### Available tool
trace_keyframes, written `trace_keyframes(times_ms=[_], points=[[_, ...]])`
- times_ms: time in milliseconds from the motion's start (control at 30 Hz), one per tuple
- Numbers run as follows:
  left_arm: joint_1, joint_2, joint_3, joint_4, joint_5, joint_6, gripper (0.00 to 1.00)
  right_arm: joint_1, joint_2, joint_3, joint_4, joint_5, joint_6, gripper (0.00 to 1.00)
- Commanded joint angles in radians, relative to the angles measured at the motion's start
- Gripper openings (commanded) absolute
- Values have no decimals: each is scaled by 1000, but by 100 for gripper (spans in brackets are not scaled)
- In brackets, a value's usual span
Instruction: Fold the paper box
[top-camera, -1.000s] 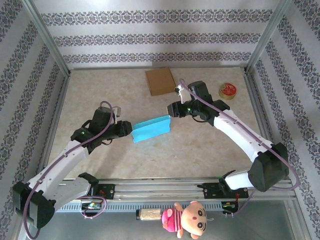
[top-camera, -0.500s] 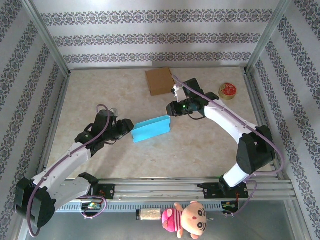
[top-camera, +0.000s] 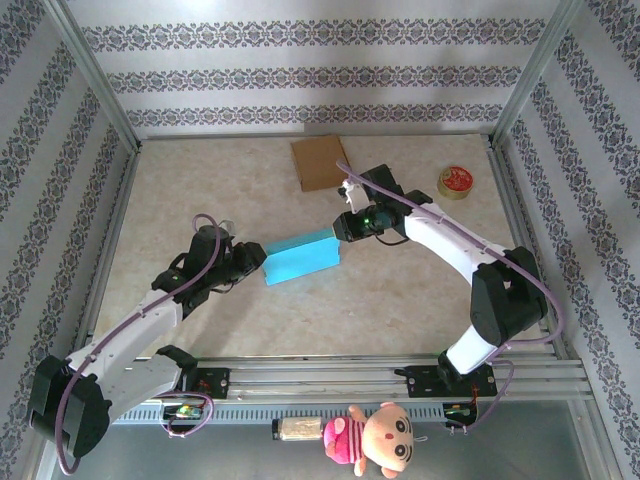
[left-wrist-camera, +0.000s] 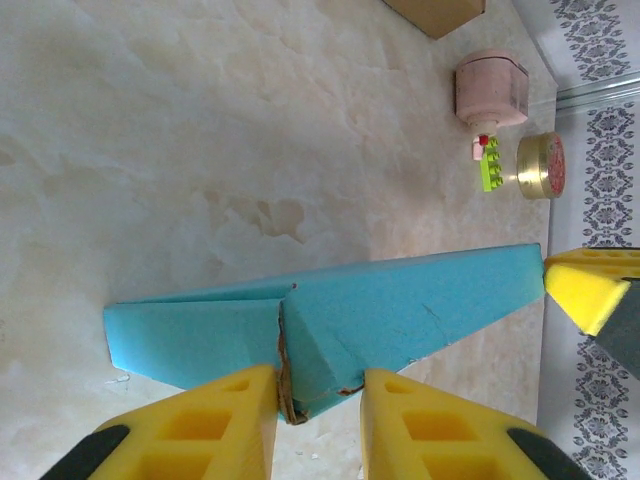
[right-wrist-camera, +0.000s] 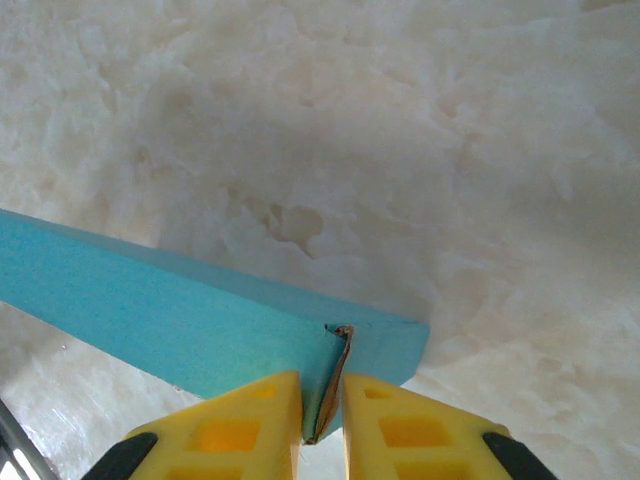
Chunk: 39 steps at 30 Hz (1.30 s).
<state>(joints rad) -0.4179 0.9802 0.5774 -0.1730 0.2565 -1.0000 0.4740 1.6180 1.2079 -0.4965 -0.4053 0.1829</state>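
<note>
The blue paper box (top-camera: 300, 257) lies in the middle of the table (top-camera: 400, 300), between the two arms. The left gripper (top-camera: 258, 262) is at the box's left end. Its yellow fingers (left-wrist-camera: 230, 420) are part open around that end, with a torn flap edge between them. The right gripper (top-camera: 340, 228) is at the box's right end. Its yellow fingers (right-wrist-camera: 240, 420) are almost together, with a thin flap of the box between them. A brown card (top-camera: 320, 162) lies at the far side. A round tin (top-camera: 456, 181) sits far right.
</note>
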Motion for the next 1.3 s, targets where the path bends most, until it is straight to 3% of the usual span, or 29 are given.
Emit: trace_keyframes(times_ms=[0,133,233,433,700,800,933,1100,1267], points=[[-6,10,-73,-53,-30,-14,23,12,13,-80,-58,73,-29,20],[-6,16,-123,-21,-25,-23,20,11,11,-66,-76,86,-31,21],[-6,3,-71,-72,-35,10,21,10,-10,-16,-84,64,-12,23],[-7,-51,68,-171,-82,64,51,5,-44,74,-89,29,32,37],[-6,-43,68,-96,-61,24,63,-2,-29,97,-87,14,41,50],[-6,-16,49,-59,-28,2,61,-2,-24,73,-84,4,45,52],[-7,10,14,-109,-55,-17,49,-2,-11,30,-80,23,33,53],[-6,-7,-81,-74,-67,-61,34,4,8,-4,-90,14,26,44],[-8,-31,-204,9,-22,-138,31,24,7,-62,-81,30,26,38]])
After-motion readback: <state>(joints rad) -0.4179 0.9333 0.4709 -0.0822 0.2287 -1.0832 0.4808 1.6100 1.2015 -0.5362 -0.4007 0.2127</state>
